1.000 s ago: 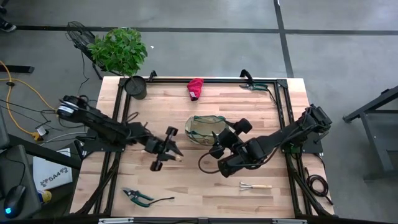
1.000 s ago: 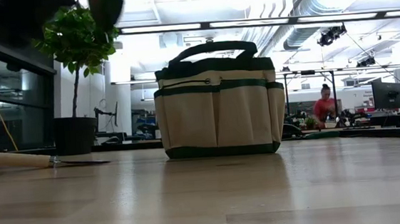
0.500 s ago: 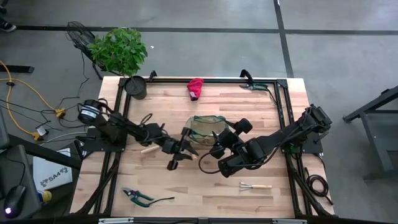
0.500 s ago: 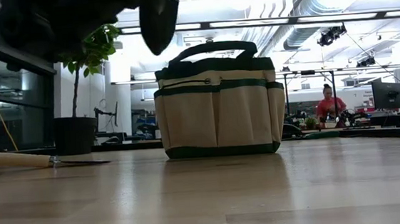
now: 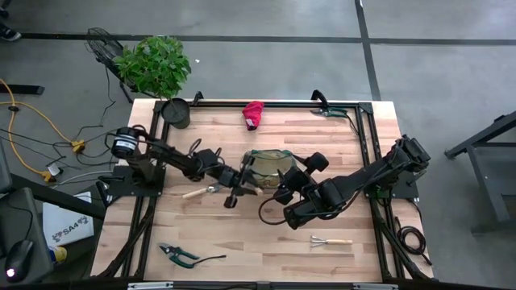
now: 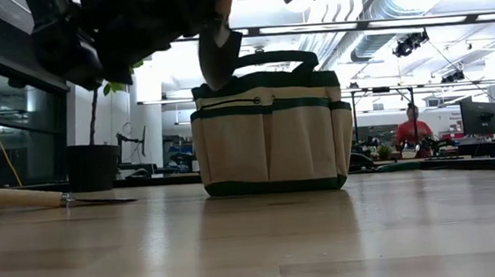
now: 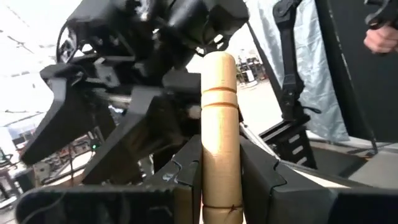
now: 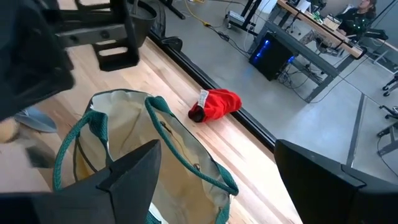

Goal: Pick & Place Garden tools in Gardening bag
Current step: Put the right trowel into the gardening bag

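Swinging in from the left side of the table, the left gripper [image 5: 234,189] has carried its tool a little closer to the gardening bag [image 5: 266,167] within the last second. From where I stand, the fingers are clamped on the wooden handle [image 7: 219,124] of the trowel, and the low view shows the metal blade [image 6: 221,56] hanging point-down just above the bag's near rim, at the left end of the green carry handle [image 6: 263,60]. The blade is not inside yet, as far as I can tell; it looks to be at the mouth's edge rather than over its middle.

The right gripper [image 5: 284,192] has not budged: it waits just beside the bag on the near side, fingers spread wide and empty, its camera looking down into the open mouth [image 8: 134,155].

What this means, I reckon, is that the carry is nearly done and the drop comes next: a little more reach over the opening, then let go. The risk is the blade catching the rim or the handle loop.

Plenty remains afterwards. On the table lie a wooden-handled tool [image 5: 196,192] just in front of the left arm, the pruners [image 5: 179,254] near the front edge, the mini rake [image 5: 330,240] front right, and the red glove [image 5: 253,114] by the far edge.
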Action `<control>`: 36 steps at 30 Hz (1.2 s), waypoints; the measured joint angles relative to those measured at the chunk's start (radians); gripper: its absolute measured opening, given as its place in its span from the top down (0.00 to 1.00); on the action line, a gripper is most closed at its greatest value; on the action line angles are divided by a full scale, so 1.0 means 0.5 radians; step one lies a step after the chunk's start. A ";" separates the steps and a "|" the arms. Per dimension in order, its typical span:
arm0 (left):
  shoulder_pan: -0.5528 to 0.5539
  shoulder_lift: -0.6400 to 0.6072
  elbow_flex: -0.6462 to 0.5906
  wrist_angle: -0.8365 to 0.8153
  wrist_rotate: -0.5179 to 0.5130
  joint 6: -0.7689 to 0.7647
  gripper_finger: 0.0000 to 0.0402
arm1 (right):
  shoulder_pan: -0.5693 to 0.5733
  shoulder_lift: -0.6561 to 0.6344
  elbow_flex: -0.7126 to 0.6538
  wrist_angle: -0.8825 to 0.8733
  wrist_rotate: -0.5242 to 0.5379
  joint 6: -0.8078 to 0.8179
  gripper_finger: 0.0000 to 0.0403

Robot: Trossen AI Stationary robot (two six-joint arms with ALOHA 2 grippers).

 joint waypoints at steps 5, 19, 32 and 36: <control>0.053 0.000 0.000 0.005 0.058 -0.015 0.84 | 0.000 0.000 0.000 -0.038 0.001 0.000 0.24; 0.101 0.000 0.000 -0.062 0.103 0.074 0.84 | -0.050 0.000 0.000 -0.047 0.007 -0.046 0.24; 0.160 0.000 0.000 -0.099 0.204 0.163 0.84 | -0.066 0.000 0.000 -0.029 -0.048 -0.039 0.24; 0.196 0.000 0.000 -0.098 0.241 0.164 0.84 | -0.066 0.000 0.000 -0.028 -0.048 -0.038 0.24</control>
